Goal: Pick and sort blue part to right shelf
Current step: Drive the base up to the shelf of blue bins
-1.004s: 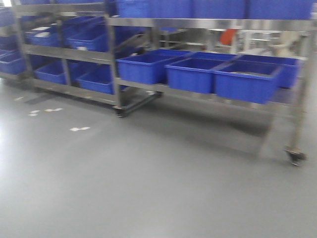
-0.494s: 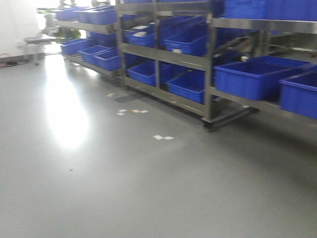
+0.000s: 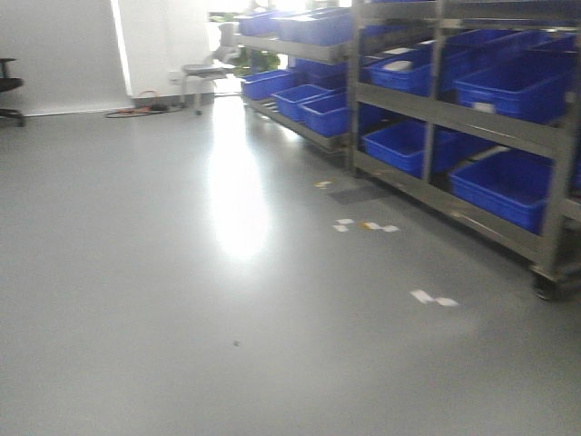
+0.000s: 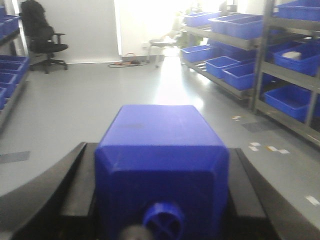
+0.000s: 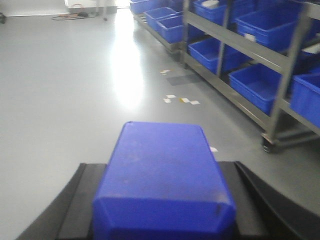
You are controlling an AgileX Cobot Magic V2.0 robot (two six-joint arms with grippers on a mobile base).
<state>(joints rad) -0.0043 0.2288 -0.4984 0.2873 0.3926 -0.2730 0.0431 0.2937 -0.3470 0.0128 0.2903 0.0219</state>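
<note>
Floor, front view: grey floor [image 3: 163, 300] is glaring with a bright reflection; white scraps [image 3: 365, 224] are lying just off the foot of the shelving.
Shelf, front view: right shelf [image 3: 454, 113] is running along the right side, its blue bins [image 3: 504, 186] sitting on steel tiers.
Left arm, left wrist view: left gripper [image 4: 161, 150] is clamping the blue part [image 4: 157, 175] between black fingers [image 4: 75, 190], one on each flank; the round knob [image 4: 162, 222], blurred, is pointing at the camera.
Background, left wrist view: office chair [image 4: 44, 37] is standing far back on the left; the right shelf is rising on the right.
Right arm, right wrist view: right gripper [image 5: 160, 165] is squeezing a second blue part [image 5: 162, 175] the same way, a flat face turned up.
Shelf, right wrist view: the right shelf is standing well apart from that part, its caster [image 5: 268, 145] resting on the floor.
</note>
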